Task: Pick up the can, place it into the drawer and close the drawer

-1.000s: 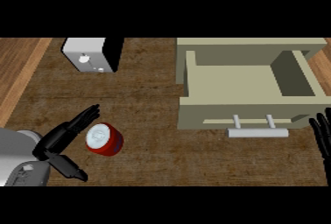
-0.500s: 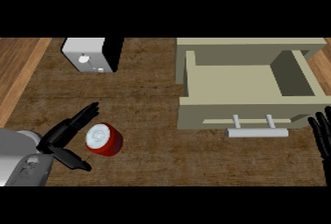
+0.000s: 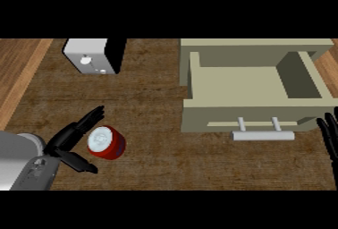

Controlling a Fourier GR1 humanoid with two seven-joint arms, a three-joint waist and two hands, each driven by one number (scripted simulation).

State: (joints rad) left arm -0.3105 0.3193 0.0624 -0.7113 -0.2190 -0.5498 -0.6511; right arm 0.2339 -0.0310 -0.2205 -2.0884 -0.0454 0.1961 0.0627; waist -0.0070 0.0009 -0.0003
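At about eight o'clock on the counter, the left hand lies released, its straight fingers reaching along the left side of the can and its thumb spread below it, not closed round it. The red can with its pale top stands upright on the wood, well apart from the drawer. At eleven o'clock sits a white appliance. From one to three o'clock the beige drawer stands pulled out, handle toward the viewer. At four o'clock the right hand rests with fingers straight at the edge.
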